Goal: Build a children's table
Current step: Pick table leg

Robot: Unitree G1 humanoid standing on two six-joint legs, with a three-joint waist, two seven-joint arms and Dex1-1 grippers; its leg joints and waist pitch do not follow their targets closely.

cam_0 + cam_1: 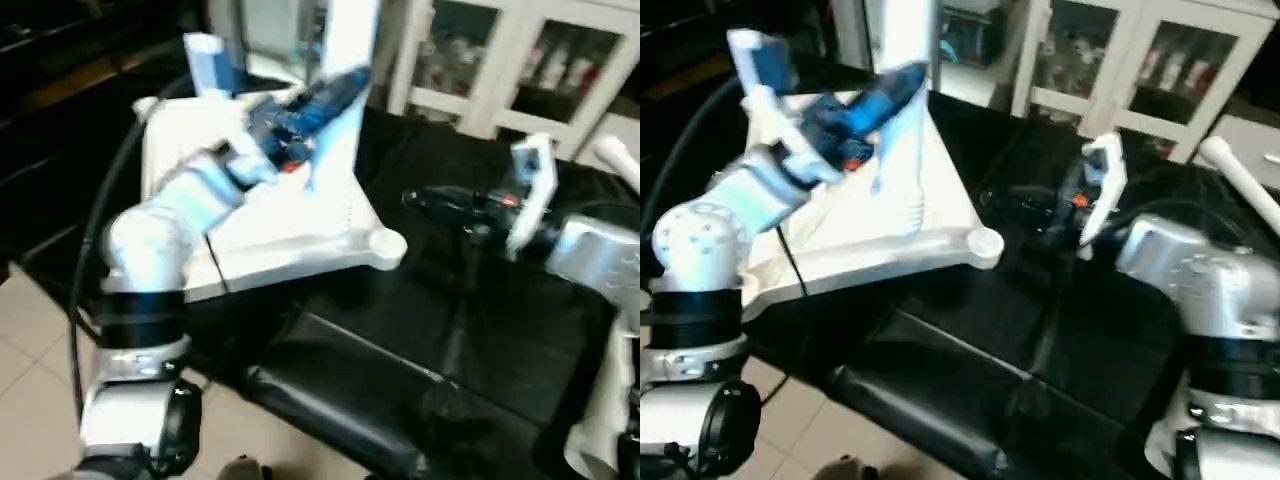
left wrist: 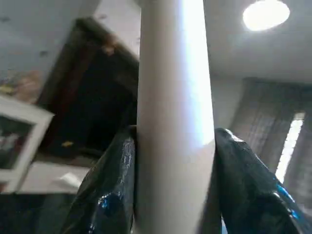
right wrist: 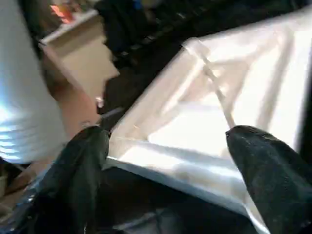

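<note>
Tiled floor nearest, then black-covered work table [image 1: 420, 330] with tabletop [image 1: 290, 230] underside-up at its left edge. Left gripper [image 2: 173, 161] clamps upright leg [image 2: 174, 97]; right gripper [image 3: 165, 161] spread wide, empty. White glass-front cabinets [image 1: 520, 60] behind.

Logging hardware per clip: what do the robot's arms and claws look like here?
Silver, rounded forearm shells with black bands at the joints. A black cable loops along the left arm. Each claw has two black, glossy-looking fingers; the right claw has the same. Blue and white parts sit at the left wrist.

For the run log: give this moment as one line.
left gripper: shut on leg | right gripper: open, near tabletop
</note>
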